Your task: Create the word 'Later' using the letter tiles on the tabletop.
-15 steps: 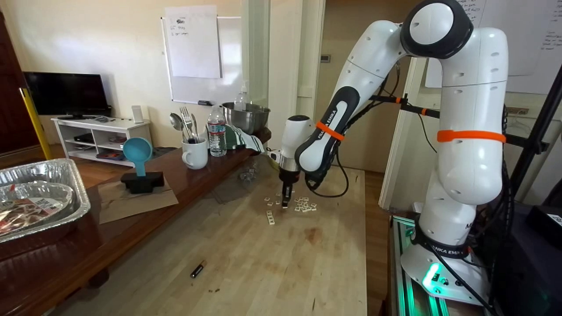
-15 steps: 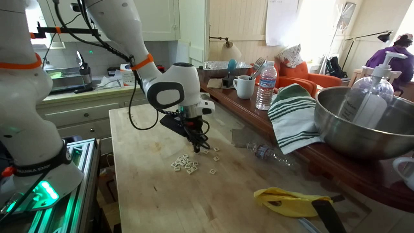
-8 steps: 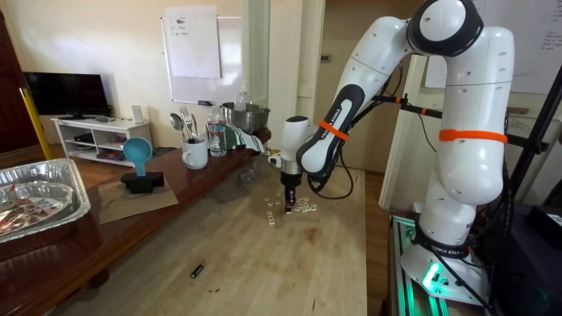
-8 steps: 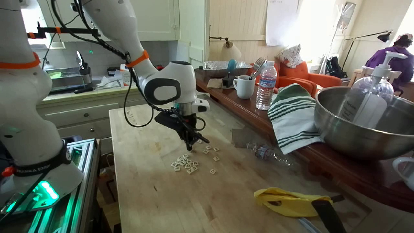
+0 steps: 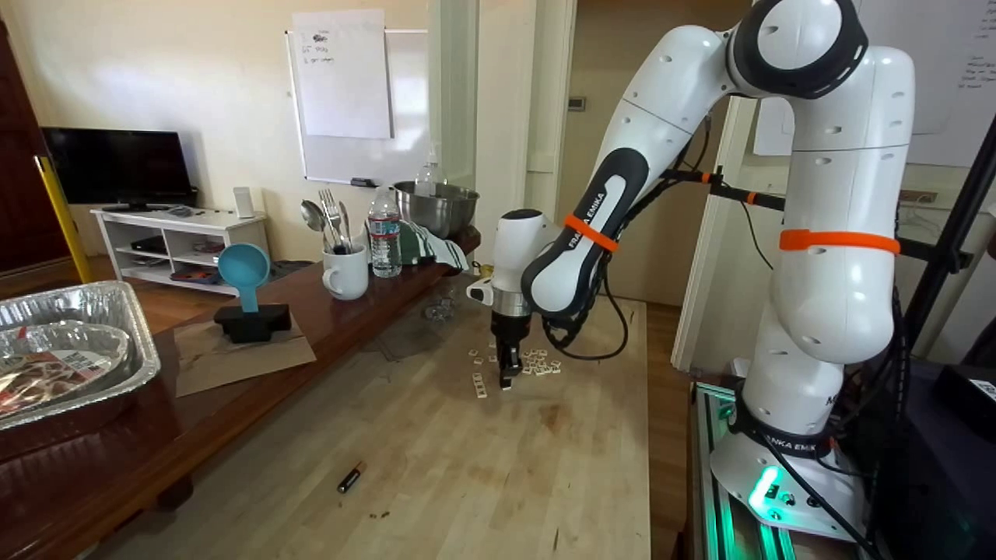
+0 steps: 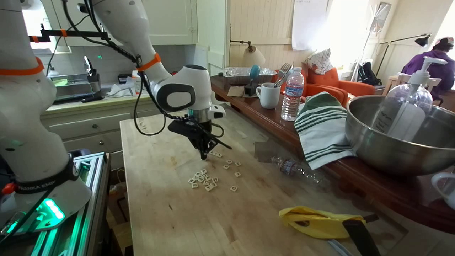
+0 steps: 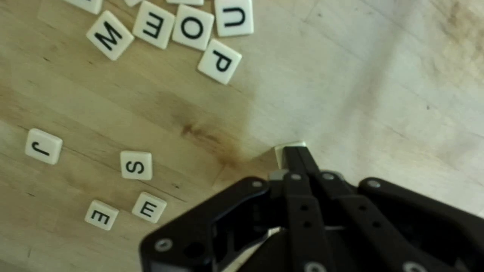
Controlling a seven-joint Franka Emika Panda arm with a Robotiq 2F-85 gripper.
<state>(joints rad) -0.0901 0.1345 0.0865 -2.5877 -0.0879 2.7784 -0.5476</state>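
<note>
Cream walls (image 5: 202, 62) and a whiteboard (image 5: 408, 93) back the light wooden tabletop (image 5: 467, 482) in an exterior view. Toward its far end lie the letter tiles (image 5: 541, 369): a cluster to the right of the Robotiq gripper (image 5: 506, 378), a few loose ones farther off to its left, and a short row (image 5: 478, 386) to the left, slightly nearer. A battery (image 5: 351, 477) lies nearer, well apart from them. Along the left, a dark wood counter (image 5: 191, 428) bears a white mug (image 5: 345, 274) of cutlery (image 5: 313, 217) and a water bottle (image 5: 385, 243).

White kitchen cabinets (image 6: 172, 23) stand at the far left in an exterior view, where the gripper points down just beyond the cluster, the row to its right. A clear plastic bottle (image 6: 293, 168) lies on its side at the right; nearer is a crumpled yellow object (image 6: 320, 224).

The wrist view shows the gripper narrow — both fingers (image 7: 293, 162) pressed together. Right at the tips sits a pale tile (image 7: 279, 152), mostly covered; whether they touch it cannot be told. On the left, an O tile (image 7: 192, 27) lies just beside a P tile (image 7: 219, 61); a J tile (image 7: 44, 146) and an S tile (image 7: 136, 165) lie apart.
</note>
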